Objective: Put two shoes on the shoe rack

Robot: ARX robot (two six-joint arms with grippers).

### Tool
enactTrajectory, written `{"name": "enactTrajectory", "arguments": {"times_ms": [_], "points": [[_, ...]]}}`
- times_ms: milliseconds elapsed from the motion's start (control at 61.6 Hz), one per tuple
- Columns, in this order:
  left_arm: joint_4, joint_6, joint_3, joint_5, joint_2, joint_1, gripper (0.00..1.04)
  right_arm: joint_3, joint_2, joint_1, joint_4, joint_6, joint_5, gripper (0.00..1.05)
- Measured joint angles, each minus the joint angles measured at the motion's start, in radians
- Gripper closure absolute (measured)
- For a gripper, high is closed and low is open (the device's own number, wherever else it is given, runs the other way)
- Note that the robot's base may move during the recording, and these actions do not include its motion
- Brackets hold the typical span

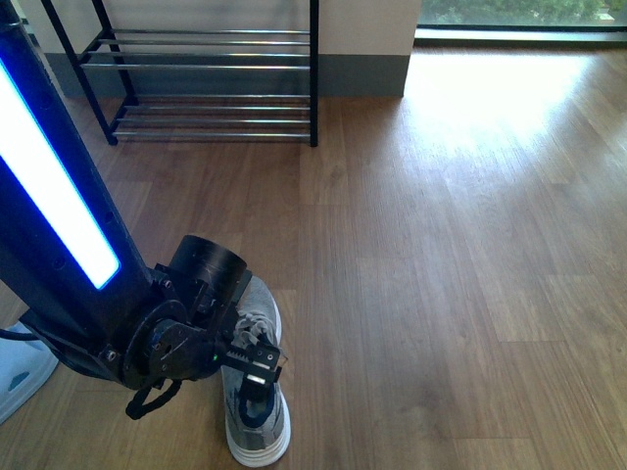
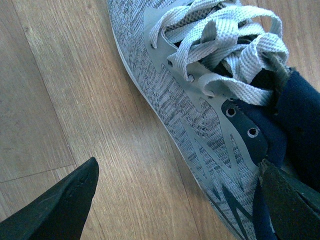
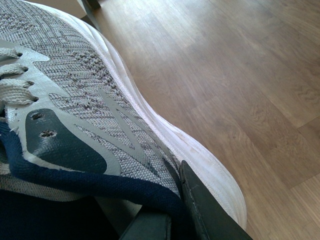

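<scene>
Grey knit sneaker lies on wood floor, well apart from shoe rack at far wall. L claw released, jaws wide astride its side wall. R claw touches 2nd sneaker; I can't tell its grip.

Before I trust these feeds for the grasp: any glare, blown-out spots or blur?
Front view: window glare washes out the floor; the left arm's light strip is blown out. Left wrist view: sneaker sharp, evenly lit. Right wrist view: the other sneaker sharp, its collar inside in deep shadow.
</scene>
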Motion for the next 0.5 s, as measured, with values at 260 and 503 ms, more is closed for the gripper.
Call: {"name": "enactTrajectory", "arguments": {"times_ms": [260, 503], "points": [[-0.027, -0.022, 0.1, -0.063, 0.098, 0.0, 0.09, 0.0, 0.0, 0.0, 0.0, 0.0, 0.0, 1.03], [0.0, -0.021, 0.127, 0.01, 0.151, 0.03, 0.09, 0.0, 0.0, 0.0, 0.0, 0.0, 0.0, 1.03]]}}
